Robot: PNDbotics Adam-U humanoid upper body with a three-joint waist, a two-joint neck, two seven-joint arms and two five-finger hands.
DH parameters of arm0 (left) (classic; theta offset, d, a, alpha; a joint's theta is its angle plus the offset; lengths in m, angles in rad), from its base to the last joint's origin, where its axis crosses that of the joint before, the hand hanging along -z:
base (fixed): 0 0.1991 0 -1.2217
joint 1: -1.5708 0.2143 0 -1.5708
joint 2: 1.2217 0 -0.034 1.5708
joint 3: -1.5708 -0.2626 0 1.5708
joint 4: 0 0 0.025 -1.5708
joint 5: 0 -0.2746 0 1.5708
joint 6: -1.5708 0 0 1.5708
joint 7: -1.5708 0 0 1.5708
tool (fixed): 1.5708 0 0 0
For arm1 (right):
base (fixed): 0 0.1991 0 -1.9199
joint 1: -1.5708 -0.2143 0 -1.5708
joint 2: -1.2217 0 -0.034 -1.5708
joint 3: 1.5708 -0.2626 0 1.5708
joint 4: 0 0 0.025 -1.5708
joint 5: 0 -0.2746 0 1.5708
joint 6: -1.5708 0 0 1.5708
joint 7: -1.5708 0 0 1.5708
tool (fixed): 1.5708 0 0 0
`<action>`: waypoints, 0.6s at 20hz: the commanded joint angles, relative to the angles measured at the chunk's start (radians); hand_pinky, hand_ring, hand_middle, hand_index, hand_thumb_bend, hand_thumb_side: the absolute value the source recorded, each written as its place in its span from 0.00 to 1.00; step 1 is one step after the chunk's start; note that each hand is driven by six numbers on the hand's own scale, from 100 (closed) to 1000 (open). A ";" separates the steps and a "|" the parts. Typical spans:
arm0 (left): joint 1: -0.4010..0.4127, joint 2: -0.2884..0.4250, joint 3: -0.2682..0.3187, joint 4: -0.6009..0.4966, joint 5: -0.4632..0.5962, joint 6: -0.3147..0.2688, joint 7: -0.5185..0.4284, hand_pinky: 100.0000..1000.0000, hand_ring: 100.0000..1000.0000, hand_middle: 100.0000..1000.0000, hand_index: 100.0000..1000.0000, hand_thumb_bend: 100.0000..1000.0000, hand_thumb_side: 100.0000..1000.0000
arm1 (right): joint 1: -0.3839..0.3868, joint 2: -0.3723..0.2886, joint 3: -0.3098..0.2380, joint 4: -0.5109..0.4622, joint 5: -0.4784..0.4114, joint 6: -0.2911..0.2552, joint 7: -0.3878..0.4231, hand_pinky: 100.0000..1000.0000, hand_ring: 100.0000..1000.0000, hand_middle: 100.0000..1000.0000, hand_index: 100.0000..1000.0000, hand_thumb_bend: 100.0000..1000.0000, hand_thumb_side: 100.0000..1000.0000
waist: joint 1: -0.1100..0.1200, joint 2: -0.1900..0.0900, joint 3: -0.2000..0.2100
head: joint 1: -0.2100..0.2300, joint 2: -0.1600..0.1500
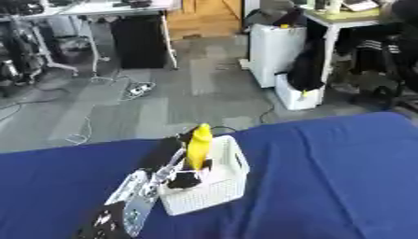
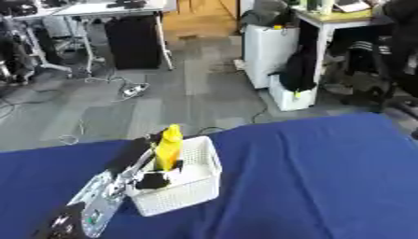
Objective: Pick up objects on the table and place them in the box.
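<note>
in the left eye view the blue surface (image 1: 326, 177) carries a white slotted box (image 1: 214, 184) near its left middle, and the robot's left hand (image 1: 186, 178) reaches in from the lower left on a silver and black arm (image 1: 130, 200). the hand sits over the box's open top with its dark fingers curled round the lower part of a yellow object (image 1: 198, 145), which stands upright, its top well above the rim. in the right eye view the same yellow object leans slightly right inside the box, lower end hidden behind the fingers, so i cannot tell if it touches the bottom. the right hand shows in neither view.
</note>
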 commanded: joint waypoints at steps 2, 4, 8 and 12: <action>-0.043 0.010 0.019 -0.007 -0.013 0.000 0.022 0.00 0.00 0.00 0.21 0.00 0.30 | -0.011 -0.024 -0.005 -0.012 -0.006 0.000 0.003 0.54 0.53 0.60 0.70 0.00 0.86 | -0.011 -0.012 0.000 | 0.015 -0.010; -0.051 0.013 0.022 -0.005 -0.014 0.004 0.025 0.00 0.00 0.00 0.22 0.00 0.28 | -0.011 -0.024 -0.004 -0.012 -0.006 0.000 0.005 0.54 0.53 0.60 0.70 0.00 0.86 | -0.011 -0.011 0.000 | 0.018 -0.012; -0.055 0.008 0.036 0.029 -0.021 0.033 0.003 0.00 0.00 0.00 0.39 0.00 0.13 | -0.015 -0.023 -0.004 -0.012 -0.008 -0.001 0.005 0.54 0.53 0.60 0.70 0.00 0.86 | -0.012 -0.009 -0.004 | 0.032 -0.023; -0.053 0.003 0.036 0.090 -0.102 0.064 -0.142 0.69 0.65 0.75 0.86 0.31 0.61 | -0.021 -0.021 -0.004 -0.012 -0.011 0.000 0.006 0.54 0.53 0.60 0.70 0.00 0.86 | -0.013 -0.006 -0.010 | 0.043 -0.039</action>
